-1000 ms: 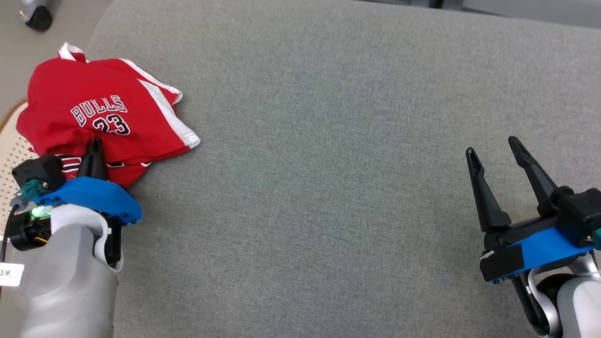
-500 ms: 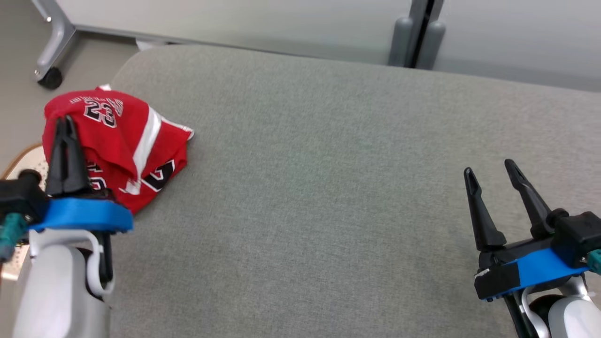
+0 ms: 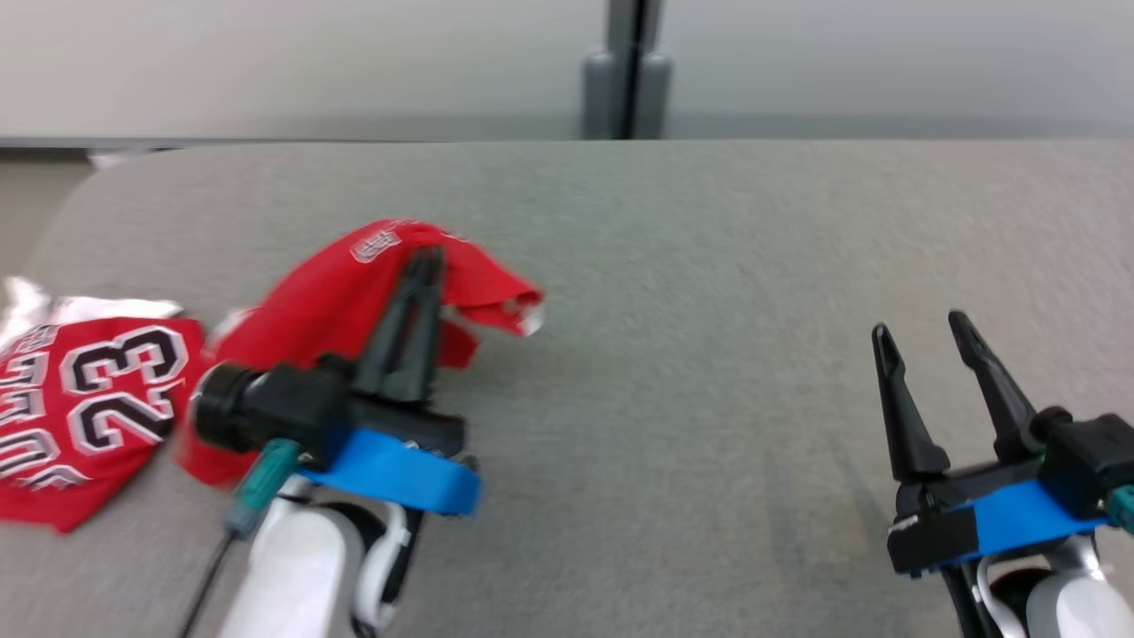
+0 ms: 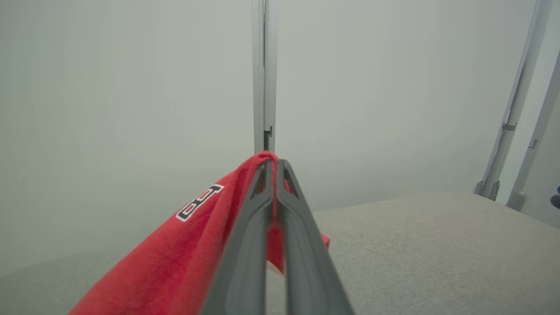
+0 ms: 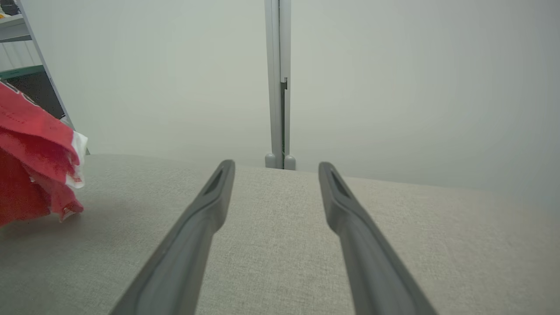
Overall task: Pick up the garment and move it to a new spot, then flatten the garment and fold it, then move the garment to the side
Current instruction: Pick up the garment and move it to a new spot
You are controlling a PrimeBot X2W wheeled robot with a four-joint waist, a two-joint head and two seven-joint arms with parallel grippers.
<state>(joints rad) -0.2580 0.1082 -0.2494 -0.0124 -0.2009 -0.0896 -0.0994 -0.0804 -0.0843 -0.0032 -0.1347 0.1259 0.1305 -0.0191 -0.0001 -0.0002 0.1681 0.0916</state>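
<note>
Garment (image 3: 310, 306), red, hangs pinched in the left gripper (image 3: 427, 259) above the grey fabric bench's (image 3: 709, 372) left part; right gripper (image 3: 919, 323) spread; pale wall (image 3: 266, 62) behind.

The red jersey (image 4: 175, 253) is soft, fuzzy matt cloth; the surface (image 3: 709, 266), coarse grey weave; the right gripper (image 3: 919, 323), matt dark plastic.

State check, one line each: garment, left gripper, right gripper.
garment: crumpled, one fold raised off the grey surface, the part with the number lying on it at the left; not flattened or folded.
left gripper: shut on the garment, cloth pinched at the fingertips.
right gripper: open, nothing between its fingers, away from the garment.
</note>
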